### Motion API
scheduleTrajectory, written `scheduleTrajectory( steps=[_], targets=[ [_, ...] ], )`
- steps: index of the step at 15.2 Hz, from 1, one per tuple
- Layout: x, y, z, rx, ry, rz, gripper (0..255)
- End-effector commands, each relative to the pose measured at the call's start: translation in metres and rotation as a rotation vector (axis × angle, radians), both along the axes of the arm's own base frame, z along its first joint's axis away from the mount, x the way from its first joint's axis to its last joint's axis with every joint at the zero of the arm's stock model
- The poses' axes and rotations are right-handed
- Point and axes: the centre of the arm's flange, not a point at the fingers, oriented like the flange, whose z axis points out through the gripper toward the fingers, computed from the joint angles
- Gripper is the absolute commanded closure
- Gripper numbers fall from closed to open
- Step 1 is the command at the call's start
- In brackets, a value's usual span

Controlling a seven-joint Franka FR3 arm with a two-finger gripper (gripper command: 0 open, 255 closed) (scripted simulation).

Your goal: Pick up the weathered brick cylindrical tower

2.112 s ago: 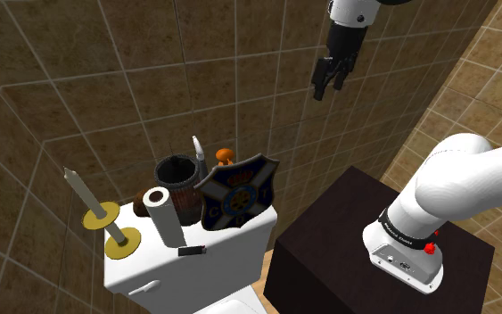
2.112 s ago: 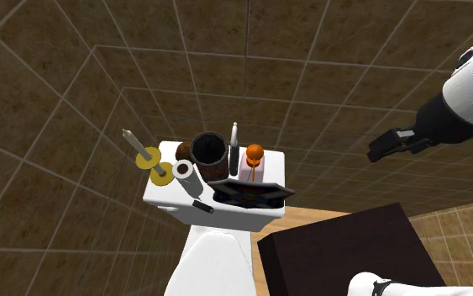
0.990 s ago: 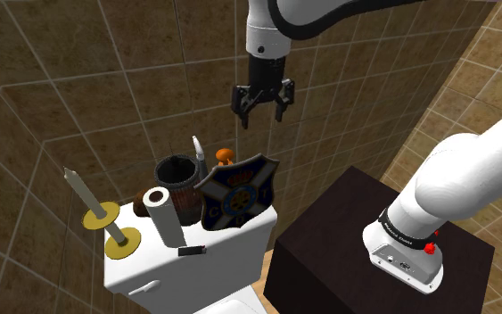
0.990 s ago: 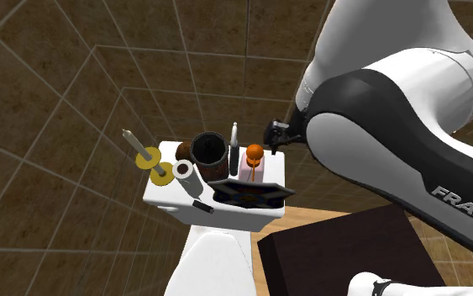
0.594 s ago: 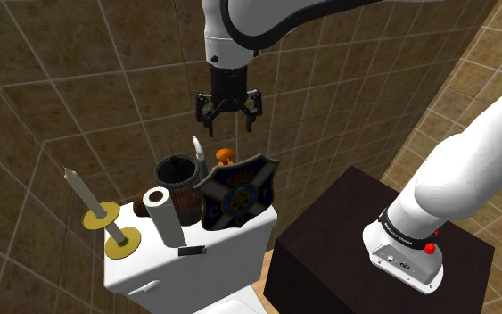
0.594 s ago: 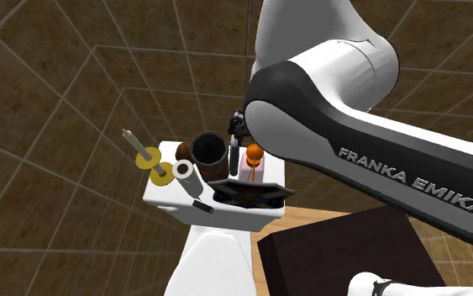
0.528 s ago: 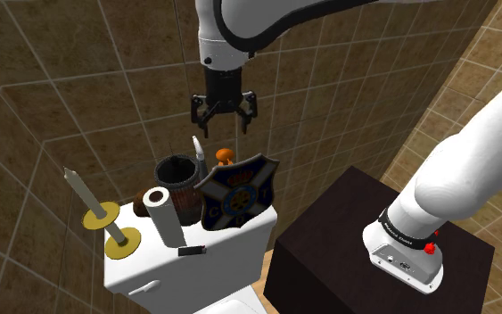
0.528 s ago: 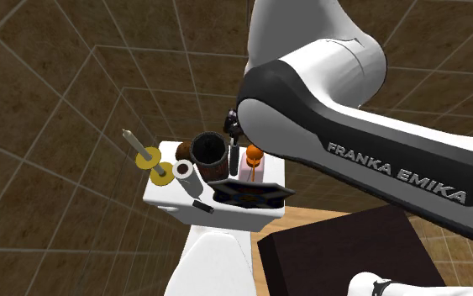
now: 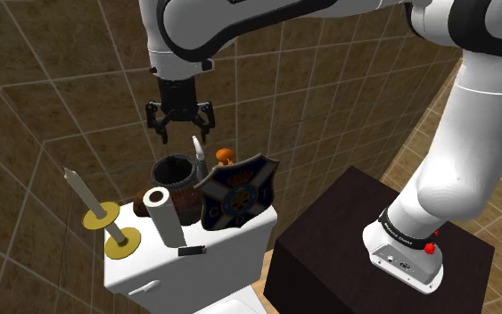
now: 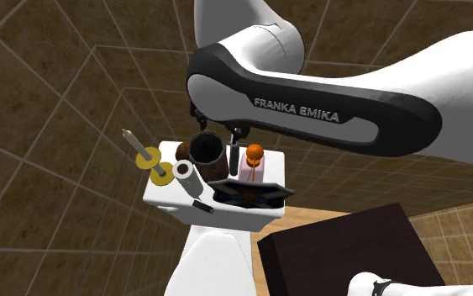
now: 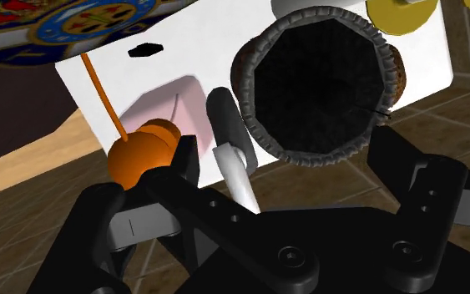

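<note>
Brick-brown and dark, the tower (image 9: 176,178) stands near the back edge of the toilet's tank lid (image 9: 240,234), about midway along it. The claw (image 9: 184,130) hangs above it with its fingers spread apart and nothing between them, so the job in hand looks like lining up and coming down.

To do that well, I would centre the claw over the tower's mouth before dropping, since in the wrist view the mouth sits off toward one finger. The tower looks nearly as broad as the spread of the fingers. A grip across the whole body may be tight, and pinching one wall, one finger inside the hollow and one outside, seems safer. A grey stick (image 9: 199,152) stands just beside the tower on the side toward the orange ball (image 9: 225,155), and a paper roll (image 9: 162,212) stands close in front. The outer finger should go down where neither stands, and straight, so neither gets knocked.

The tower is a squat round tube, open on top and black inside. Its rim is rough and notched like worn stones, and its wall is reddish brown with faint courses
</note>
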Motion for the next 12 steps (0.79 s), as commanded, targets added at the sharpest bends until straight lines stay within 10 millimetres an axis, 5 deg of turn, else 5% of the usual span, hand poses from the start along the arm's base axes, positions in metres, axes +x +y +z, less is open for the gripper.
scheduleTrajectory(
  steps=[1, 11, 12],
  targets=[
    [0.019, 0.016, -0.008, 0.004, 0.011, -0.049, 0],
    [0.026, 0.021, -0.05, 0.005, 0.014, -0.063, 0],
    [0.025, 0.021, -0.05, 0.005, 0.014, -0.063, 255]
  ],
)
